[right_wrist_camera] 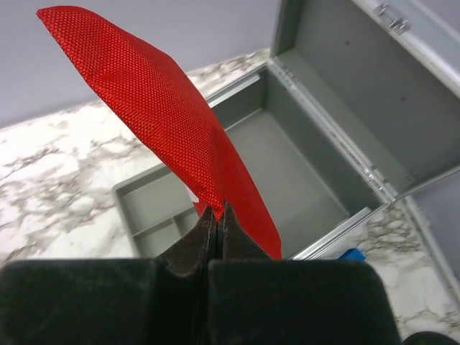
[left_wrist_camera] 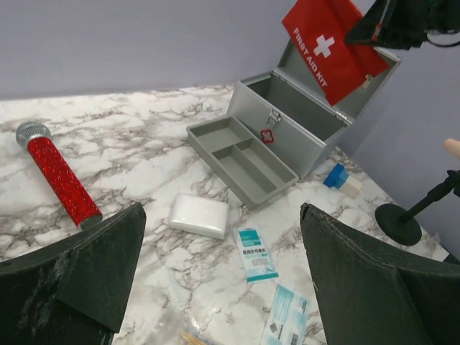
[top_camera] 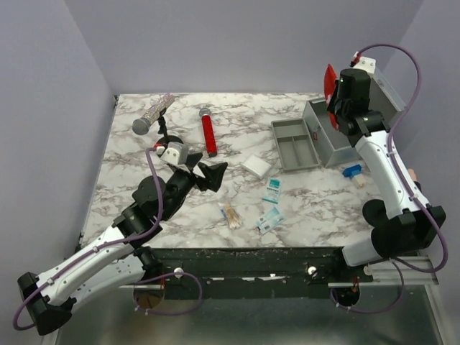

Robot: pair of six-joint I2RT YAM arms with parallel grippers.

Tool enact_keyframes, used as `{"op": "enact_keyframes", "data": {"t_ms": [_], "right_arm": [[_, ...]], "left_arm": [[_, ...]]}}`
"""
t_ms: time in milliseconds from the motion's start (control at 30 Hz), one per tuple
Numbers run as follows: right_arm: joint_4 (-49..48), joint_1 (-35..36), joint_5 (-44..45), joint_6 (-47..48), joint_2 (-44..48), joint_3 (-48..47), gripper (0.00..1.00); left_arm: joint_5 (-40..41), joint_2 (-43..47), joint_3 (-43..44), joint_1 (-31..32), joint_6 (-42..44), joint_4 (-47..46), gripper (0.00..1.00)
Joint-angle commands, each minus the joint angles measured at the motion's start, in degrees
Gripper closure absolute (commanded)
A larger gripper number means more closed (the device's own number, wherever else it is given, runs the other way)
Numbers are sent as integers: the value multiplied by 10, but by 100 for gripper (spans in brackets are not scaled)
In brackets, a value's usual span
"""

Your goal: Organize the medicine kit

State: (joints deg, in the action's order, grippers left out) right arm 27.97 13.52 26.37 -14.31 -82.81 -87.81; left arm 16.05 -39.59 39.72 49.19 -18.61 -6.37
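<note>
The grey metal medicine kit (top_camera: 338, 140) stands open at the right of the table, lid tipped back; it also shows in the left wrist view (left_wrist_camera: 287, 115) and the right wrist view (right_wrist_camera: 302, 172). Its grey divided tray (top_camera: 294, 144) lies on the table in front of it. My right gripper (right_wrist_camera: 217, 210) is shut on the flat red white-cross pouch (right_wrist_camera: 165, 122) and holds it in the air above the open box (top_camera: 330, 80). My left gripper (top_camera: 203, 171) is open and empty above the table's middle, left of a white pad (left_wrist_camera: 198, 215).
On the marble table are a red microphone (top_camera: 208, 132), a silver glitter microphone (top_camera: 152, 115) on a black stand, a white pad (top_camera: 256, 166), two teal sachets (top_camera: 272, 190) (top_camera: 269, 221), a bundle of swabs (top_camera: 230, 214) and a blue-and-white item (top_camera: 352, 172) by the box. Walls close the back and sides.
</note>
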Motion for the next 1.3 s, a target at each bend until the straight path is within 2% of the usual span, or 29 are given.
{"op": "enact_keyframes", "data": {"t_ms": [0,333,533,967,1267], "right_arm": [[-27,-18,56,68,-35,-44,99],[-44,-63,25,110,-141,-74,99],[-24,-81,-57,90,-184,-95,99],[9,-169,-229,-3,-206,-67,99],[20,-172,-304,-17,-224,-42,99]], "left_arm": [[-11,7,-25,-1,-30,-9,1],[-44,24,-59,-1,-40,-5,1],[-71,15,-64,-1,-42,-3,1],[-114,-19,-70,-1,-53,-26,1],[-140,-37,-72,-1,-62,-34,1]]}}
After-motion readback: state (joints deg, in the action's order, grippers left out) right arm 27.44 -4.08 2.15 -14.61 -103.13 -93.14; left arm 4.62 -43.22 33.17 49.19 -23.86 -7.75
